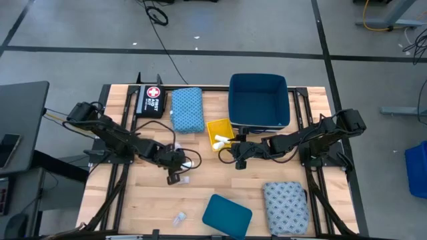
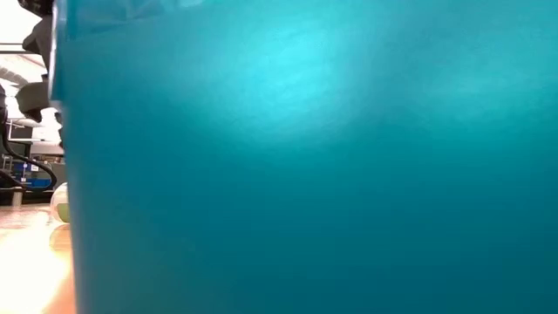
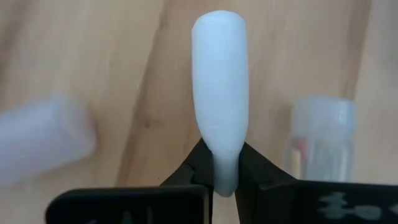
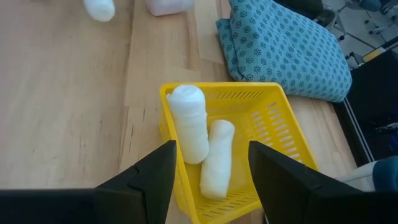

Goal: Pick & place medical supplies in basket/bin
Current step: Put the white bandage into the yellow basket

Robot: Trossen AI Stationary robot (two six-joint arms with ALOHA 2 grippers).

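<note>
My left gripper (image 1: 175, 175) is low over the middle of the table, shut on a small white roll (image 3: 219, 93). Beside it on the wood lie a pale, translucent bottle and a small clear capped bottle. My right gripper (image 1: 239, 160) is open and hovers at the right side of the yellow basket (image 4: 249, 124), which holds two white rolls (image 4: 189, 130). The blue patterned pad (image 1: 187, 109) lies flat near the far edge. The grey-blue pad (image 1: 285, 207) lies near the front right. A further clear bottle (image 1: 179, 219) sits near the front edge. My left gripper pinches the white roll by one end (image 3: 225, 171) between its two fingers. The roll points straight out ahead of the fingers, along them. Whether the roll's free end (image 3: 217, 25) touches the wood cannot be told.
A deep blue bin (image 1: 259, 100) stands at the far right. A black case with a red-and-white cross (image 1: 150, 100) lies at the far left. A teal pouch (image 1: 227, 215) lies at the front edge and fills the low view (image 2: 305, 157).
</note>
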